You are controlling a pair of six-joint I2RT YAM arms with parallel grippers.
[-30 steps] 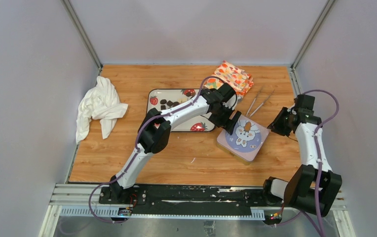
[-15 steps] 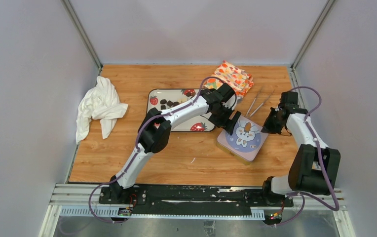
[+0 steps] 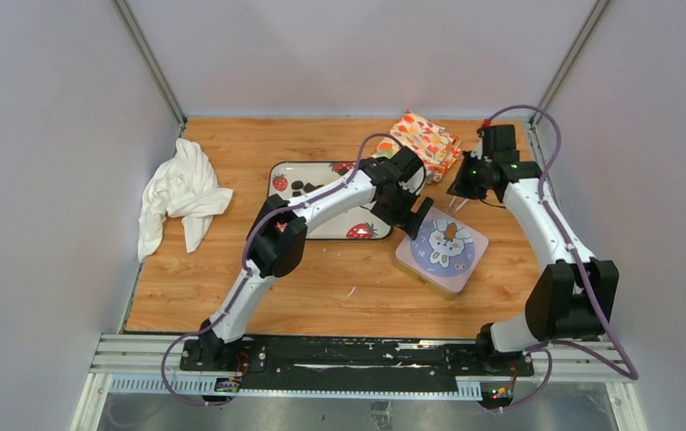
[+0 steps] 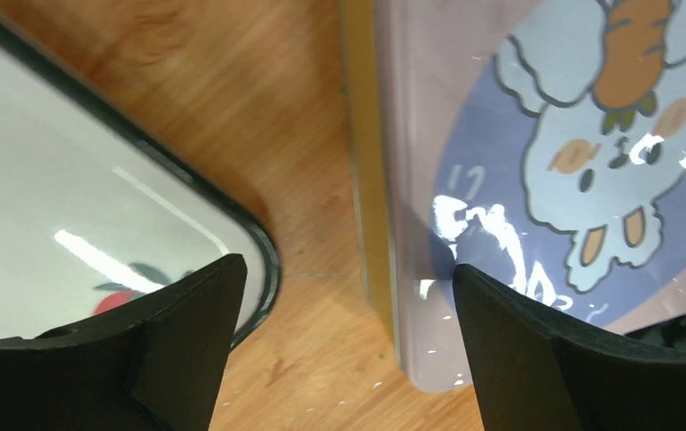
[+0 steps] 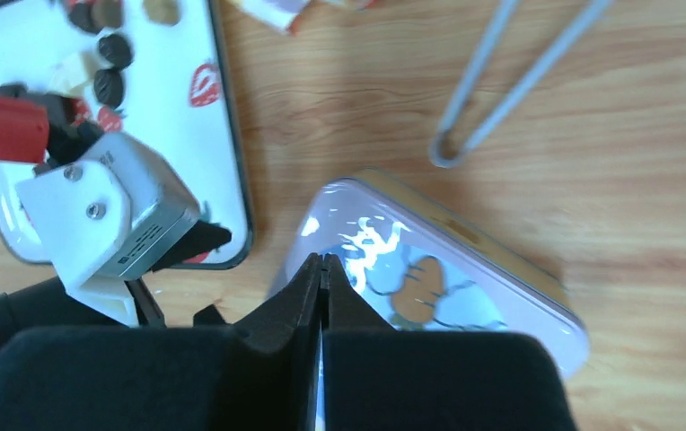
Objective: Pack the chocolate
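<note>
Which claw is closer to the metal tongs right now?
Right. The right claw, shut, hovers close to the tongs, beyond the tin's far corner. The left claw, open, straddles the tin's opposite edge, next to the tray.

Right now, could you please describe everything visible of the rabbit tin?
The tin is squarish with rounded corners, glossy like metal, its pale pink lid on, printed with a white rabbit and carrot on a blue circle; the side wall looks gold. It lies flat on the wooden table, turned cornerwise, just right of the tray, a gap between. The open left hand straddles its tray-side edge; contact is unclear.
</note>
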